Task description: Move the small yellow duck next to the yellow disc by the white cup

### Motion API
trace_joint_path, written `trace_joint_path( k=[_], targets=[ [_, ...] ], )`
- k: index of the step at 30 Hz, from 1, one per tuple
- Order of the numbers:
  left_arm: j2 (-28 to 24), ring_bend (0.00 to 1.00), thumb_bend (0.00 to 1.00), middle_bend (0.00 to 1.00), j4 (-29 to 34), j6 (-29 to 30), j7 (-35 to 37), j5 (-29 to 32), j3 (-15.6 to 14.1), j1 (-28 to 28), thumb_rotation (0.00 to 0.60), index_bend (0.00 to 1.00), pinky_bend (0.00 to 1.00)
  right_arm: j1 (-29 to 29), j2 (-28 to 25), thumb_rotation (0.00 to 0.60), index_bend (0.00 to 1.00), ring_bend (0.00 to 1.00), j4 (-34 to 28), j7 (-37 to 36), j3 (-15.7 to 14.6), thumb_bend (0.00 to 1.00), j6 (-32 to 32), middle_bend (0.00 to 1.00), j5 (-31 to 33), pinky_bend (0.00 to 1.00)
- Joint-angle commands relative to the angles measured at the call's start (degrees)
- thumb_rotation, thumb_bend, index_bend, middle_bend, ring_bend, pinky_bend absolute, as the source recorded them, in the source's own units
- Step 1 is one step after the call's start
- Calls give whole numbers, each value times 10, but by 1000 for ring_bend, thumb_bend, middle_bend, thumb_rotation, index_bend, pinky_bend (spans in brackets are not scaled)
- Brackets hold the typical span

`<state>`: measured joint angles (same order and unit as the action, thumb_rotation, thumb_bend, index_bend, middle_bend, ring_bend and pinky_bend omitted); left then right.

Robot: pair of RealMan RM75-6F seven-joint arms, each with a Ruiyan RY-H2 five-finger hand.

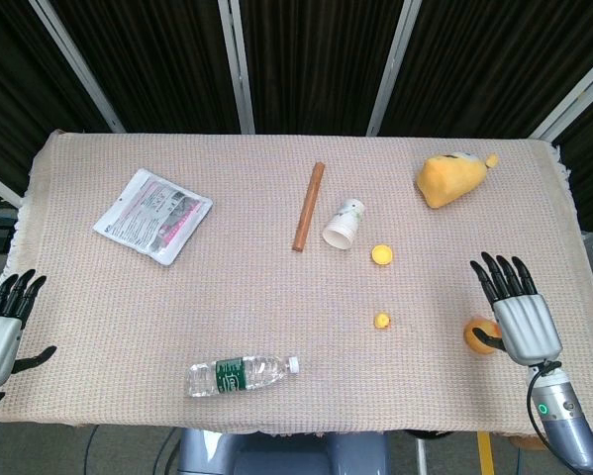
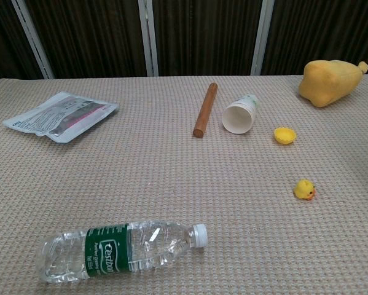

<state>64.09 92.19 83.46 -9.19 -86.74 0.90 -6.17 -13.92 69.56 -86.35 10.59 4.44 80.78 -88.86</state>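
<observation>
The small yellow duck (image 1: 381,321) (image 2: 304,189) stands alone on the woven cloth, right of centre. Further back lies the yellow disc (image 1: 381,255) (image 2: 284,135), just right of the white cup (image 1: 343,223) (image 2: 239,115), which is tipped on its side. My right hand (image 1: 519,312) hovers at the table's right front with fingers stretched out, well right of the duck and holding nothing. My left hand (image 1: 1,322) is at the far left front edge, fingers also spread and empty. Neither hand shows in the chest view.
An orange round object (image 1: 479,334) lies partly under my right hand's thumb side. A wooden stick (image 1: 308,206) lies left of the cup. A yellow plush toy (image 1: 452,176) is back right, a printed packet (image 1: 152,215) back left, a water bottle (image 1: 242,375) at the front.
</observation>
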Motion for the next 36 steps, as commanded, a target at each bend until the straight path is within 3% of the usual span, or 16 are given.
trace_joint_path(
  k=[1,36],
  targets=[
    [0,0,0,0,0,0,0,0,0,0,600,0,197,0,0,600,4,0,0,0,0,0,0,0,0,0],
    [0,0,0,0,0,3,-5,-3,0,0,600,0,197,6,10,600,0,0,1,25,6,0,16,0,6,0]
  ],
)
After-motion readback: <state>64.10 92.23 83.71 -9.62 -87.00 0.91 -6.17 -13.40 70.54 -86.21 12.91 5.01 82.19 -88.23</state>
